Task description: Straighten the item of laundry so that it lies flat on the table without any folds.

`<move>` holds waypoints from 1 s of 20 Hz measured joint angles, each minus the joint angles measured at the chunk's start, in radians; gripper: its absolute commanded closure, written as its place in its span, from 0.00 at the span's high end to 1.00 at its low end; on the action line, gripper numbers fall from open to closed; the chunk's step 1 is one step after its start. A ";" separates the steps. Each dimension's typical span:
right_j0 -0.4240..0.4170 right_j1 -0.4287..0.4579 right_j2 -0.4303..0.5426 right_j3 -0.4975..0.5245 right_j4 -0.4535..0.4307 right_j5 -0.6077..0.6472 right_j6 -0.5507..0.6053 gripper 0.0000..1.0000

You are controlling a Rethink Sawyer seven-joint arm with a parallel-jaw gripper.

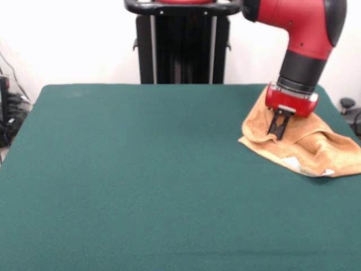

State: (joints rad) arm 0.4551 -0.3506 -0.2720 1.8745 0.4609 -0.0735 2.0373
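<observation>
The orange-tan towel (316,148) lies crumpled at the right edge of the dark green table (141,180), with folds across it and one part bunched up behind the gripper. A white patch shows under its near edge, and a small white tag (329,172) sticks out at the near right corner. My gripper (277,134) comes down from the red arm onto the towel's left part. Its two dark fingers stand close together with their tips in the cloth, pinching a fold.
The black pedestal (181,45) stands at the far side of the table. Dark gear sits off the table at the left edge (8,113) and at the right edge (350,110). The towel reaches the right edge of the view.
</observation>
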 measured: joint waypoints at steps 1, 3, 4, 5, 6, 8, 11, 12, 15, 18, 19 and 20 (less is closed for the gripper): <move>0.013 0.003 -0.008 0.000 0.022 0.006 0.000 0.00; 0.035 0.006 -0.021 0.000 0.065 0.027 0.003 0.00; 0.041 0.006 -0.025 0.000 0.076 0.037 0.003 0.00; 0.046 0.006 -0.029 0.000 0.084 0.046 0.003 0.00; 0.052 0.006 -0.033 0.000 0.093 0.058 0.003 0.00; 0.073 0.004 -0.044 0.000 0.117 0.105 0.003 0.00; 0.094 0.003 -0.052 0.000 0.137 0.154 0.003 0.00; 0.102 0.003 -0.057 0.000 0.142 0.172 0.003 0.00; 0.133 0.003 -0.075 0.000 0.153 0.223 0.006 0.00; 0.167 0.003 -0.098 0.000 0.160 0.272 0.017 0.00; 0.182 0.003 -0.108 0.000 0.161 0.295 0.025 0.00; 0.194 0.002 -0.115 0.000 0.162 0.312 0.033 0.00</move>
State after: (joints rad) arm 0.6493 -0.3481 -0.3866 1.8741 0.6232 0.2387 2.0702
